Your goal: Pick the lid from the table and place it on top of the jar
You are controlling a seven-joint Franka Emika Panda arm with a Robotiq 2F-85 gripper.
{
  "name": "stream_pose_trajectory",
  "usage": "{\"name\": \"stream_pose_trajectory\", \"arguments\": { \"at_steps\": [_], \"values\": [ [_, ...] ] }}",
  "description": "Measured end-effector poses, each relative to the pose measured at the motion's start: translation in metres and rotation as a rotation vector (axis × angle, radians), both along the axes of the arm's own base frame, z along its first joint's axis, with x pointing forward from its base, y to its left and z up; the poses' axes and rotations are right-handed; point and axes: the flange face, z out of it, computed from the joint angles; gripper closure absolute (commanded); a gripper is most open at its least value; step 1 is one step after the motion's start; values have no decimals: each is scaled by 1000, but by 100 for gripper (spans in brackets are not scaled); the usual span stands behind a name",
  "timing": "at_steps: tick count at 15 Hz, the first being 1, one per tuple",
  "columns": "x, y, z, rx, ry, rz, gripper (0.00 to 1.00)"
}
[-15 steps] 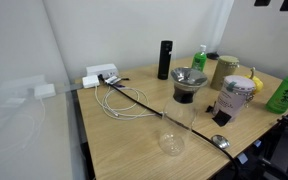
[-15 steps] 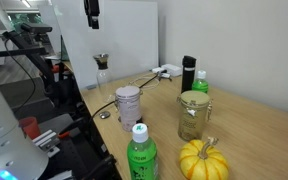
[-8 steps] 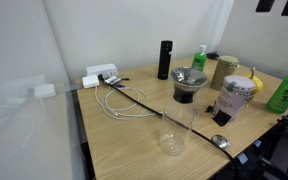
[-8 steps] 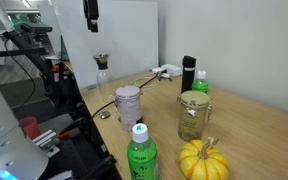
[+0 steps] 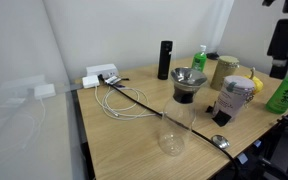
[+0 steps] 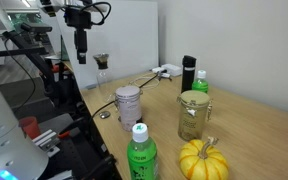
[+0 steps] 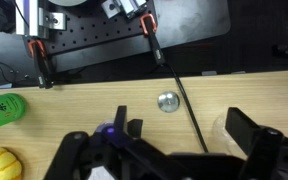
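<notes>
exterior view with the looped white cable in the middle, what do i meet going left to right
white adapter, power strip, black cylinder, small green bottle, tan canister, big green bottle

I record bright, even indoor light in both exterior views; the table [image 5: 114, 140] carries only faint, soft shadows and the white wall [image 5: 134, 30] looks slightly washed out. All frames are coarse and soft. In the wrist view the gripper [image 7: 182, 150] sits near the lens, dark and blurred, while the lid [image 7: 167, 101] shows a small glint
</notes>
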Motion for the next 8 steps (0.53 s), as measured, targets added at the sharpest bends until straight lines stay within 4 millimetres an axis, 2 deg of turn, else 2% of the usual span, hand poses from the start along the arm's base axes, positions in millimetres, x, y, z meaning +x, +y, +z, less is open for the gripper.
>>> {"name": "stream_pose_trajectory", "arguments": {
  "at_steps": [1,3,8],
  "values": [
    [-7,7,-10,-19,-8,2,0],
    [-8,20,-13,-36,-43,-1,0],
    [-6,22,-11,-35,-50,-6,0]
  ]
}}
